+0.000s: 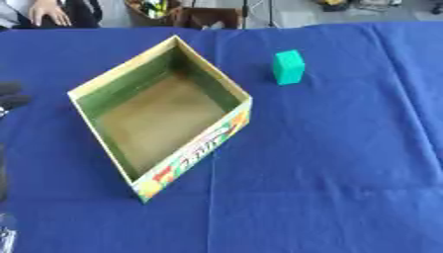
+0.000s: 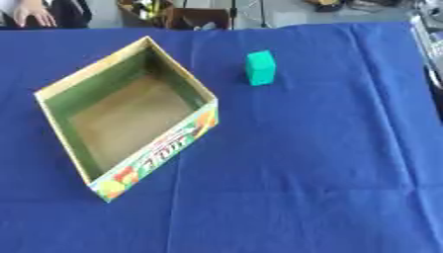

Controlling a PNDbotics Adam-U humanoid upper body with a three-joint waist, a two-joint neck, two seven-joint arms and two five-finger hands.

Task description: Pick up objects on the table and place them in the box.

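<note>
An open cardboard box (image 1: 221, 84) with green inner walls and a printed fruit pattern on its front side sits turned cornerwise on the blue tablecloth, left of centre. Its brown floor shows, with nothing lying on it. A small green block (image 1: 288, 67) stands upright on the cloth, to the right of the box's far corner and apart from it. A dark part of my left hand (image 1: 10, 97) pokes in at the left edge, level with the box's left corner and short of it. Part of my right hand shows at the right edge of the right eye view.
A dark and silver part of the robot (image 2: 430, 54) runs along the right edge of the right eye view. Blue cloth (image 1: 346, 163) spreads wide to the right of and in front of the box. Clutter and a person lie beyond the far edge.
</note>
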